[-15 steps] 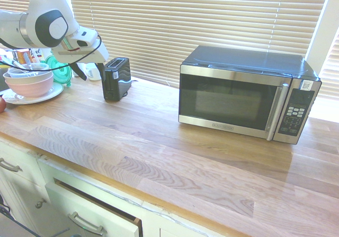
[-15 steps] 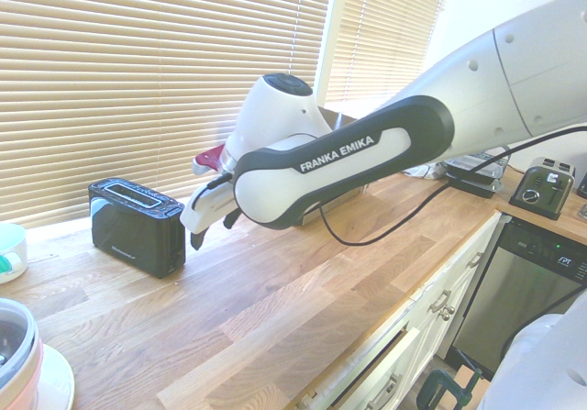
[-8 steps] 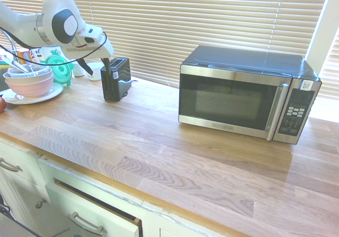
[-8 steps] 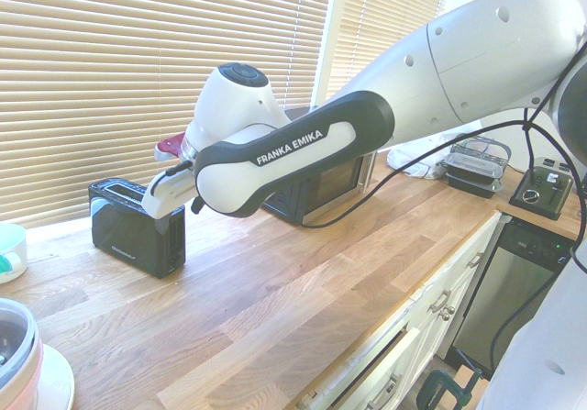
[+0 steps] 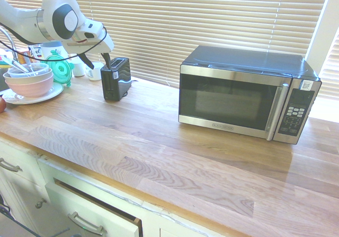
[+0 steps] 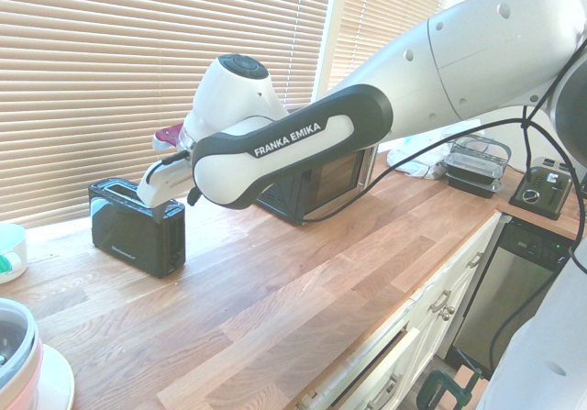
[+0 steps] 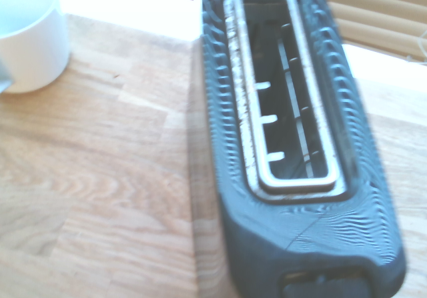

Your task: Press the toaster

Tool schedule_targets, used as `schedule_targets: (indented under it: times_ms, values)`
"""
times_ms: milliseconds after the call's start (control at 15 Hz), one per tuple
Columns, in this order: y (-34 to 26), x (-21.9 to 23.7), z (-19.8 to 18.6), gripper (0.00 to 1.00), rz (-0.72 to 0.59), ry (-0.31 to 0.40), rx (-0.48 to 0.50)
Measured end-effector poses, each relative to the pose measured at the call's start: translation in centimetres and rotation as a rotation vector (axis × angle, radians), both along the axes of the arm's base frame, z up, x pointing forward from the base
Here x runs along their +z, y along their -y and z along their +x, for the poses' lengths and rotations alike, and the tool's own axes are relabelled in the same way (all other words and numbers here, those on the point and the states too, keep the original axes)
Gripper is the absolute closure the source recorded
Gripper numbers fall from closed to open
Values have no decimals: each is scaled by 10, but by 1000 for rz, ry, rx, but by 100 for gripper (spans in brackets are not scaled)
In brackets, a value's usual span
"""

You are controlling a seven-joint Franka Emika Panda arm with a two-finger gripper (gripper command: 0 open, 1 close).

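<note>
The toaster (image 5: 116, 78) stands upright on the wooden tabletop (image 5: 175, 152), well apart from the microwave (image 5: 246, 94) at its 3 o'clock in the first exterior view. The hand (image 5: 97, 62) hangs tilted over the toaster's near end with its fingers spread and nothing between them. A pink bowl (image 5: 29, 84) sits near the toaster at its 9 o'clock.

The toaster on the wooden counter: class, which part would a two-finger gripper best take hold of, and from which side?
Probably the toaster's narrow body, from above, one finger on each long flat side. It stands upright, and the open gripper hovers by its top end.
</note>
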State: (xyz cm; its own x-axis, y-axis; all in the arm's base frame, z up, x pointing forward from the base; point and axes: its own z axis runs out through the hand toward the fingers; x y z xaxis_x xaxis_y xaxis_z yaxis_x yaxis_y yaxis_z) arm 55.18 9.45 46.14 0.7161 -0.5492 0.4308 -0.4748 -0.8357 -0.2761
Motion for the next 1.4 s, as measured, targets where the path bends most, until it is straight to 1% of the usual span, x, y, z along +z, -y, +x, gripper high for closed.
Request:
schedule_targets:
  times_ms: [467,1000,1400]
  values:
    - [1,-10,6,100,6,-17,2]
    - [-1,-1,10,100,11,6,4]
    - [14,2,20,100,2,18,-19]
